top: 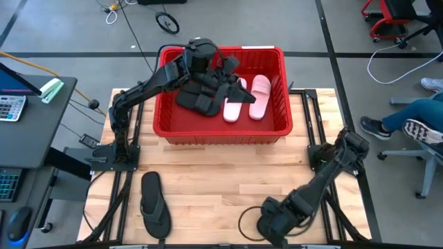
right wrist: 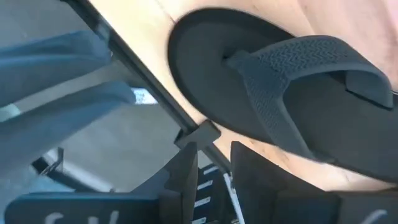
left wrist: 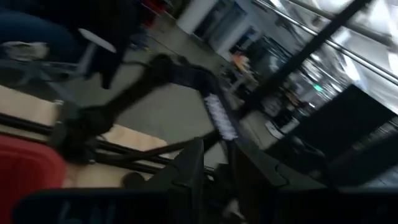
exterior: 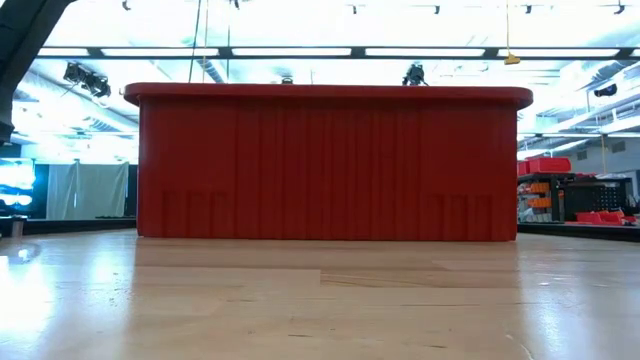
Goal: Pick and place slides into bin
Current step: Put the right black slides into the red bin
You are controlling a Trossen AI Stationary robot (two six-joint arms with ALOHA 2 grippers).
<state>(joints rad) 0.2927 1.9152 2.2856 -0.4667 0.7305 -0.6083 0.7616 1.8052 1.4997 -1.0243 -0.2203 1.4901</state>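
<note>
The red bin (top: 221,128) stands at the table's far middle and fills the low view (exterior: 330,165). Inside it lie two pale pink slides (top: 248,98) and black slides (top: 197,100). My left gripper (top: 232,72) hovers over the bin's black slides; its wrist view shows its fingers (left wrist: 193,171) close together with nothing between them. A black flip-flop (top: 154,204) lies flat on the table at the near left. My right gripper (top: 266,220) is low at the near edge, shut, just short of a second black flip-flop (right wrist: 298,81) lying sole down on the wood.
A person's legs and shoes (top: 415,121) show past the table's right side. A desk with a calculator (top: 10,107) stands at the left. The table's black frame rails (top: 311,138) run along both sides. Bare wood (top: 228,180) lies between bin and near edge.
</note>
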